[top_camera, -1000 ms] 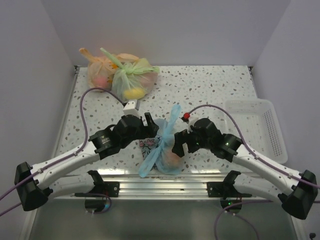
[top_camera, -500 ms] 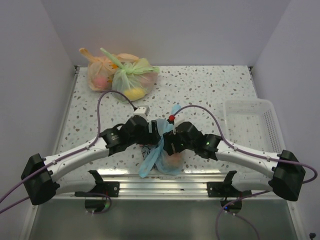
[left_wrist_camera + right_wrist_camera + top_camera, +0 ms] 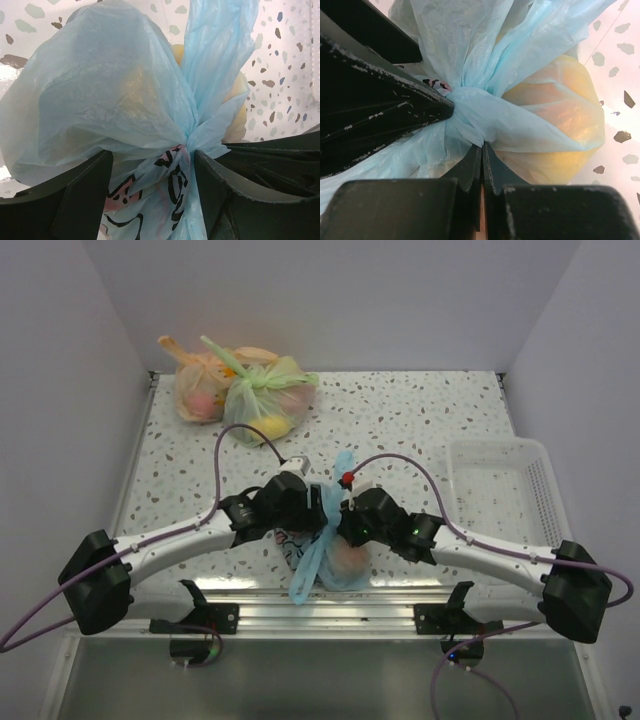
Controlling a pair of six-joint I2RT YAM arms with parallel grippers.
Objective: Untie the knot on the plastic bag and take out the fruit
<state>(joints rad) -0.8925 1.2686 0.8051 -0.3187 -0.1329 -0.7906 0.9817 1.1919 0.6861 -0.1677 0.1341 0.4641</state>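
Straddling the knot (image 3: 189,145) of the plastic bag (image 3: 345,562) with the left end effector (image 3: 152,156) spread open. Pinching it in the closed right end effector (image 3: 481,147). Sitting at 6 o'clock on the counter (image 3: 420,410), bulging with yellowish fruit (image 3: 555,100).

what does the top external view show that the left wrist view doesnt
Only the top external view: the green bag, the orange bag and most of the white basket. Only the left wrist view: the left gripper open, one finger on each side of the gathered neck. Both: the light blue bag and its knot.
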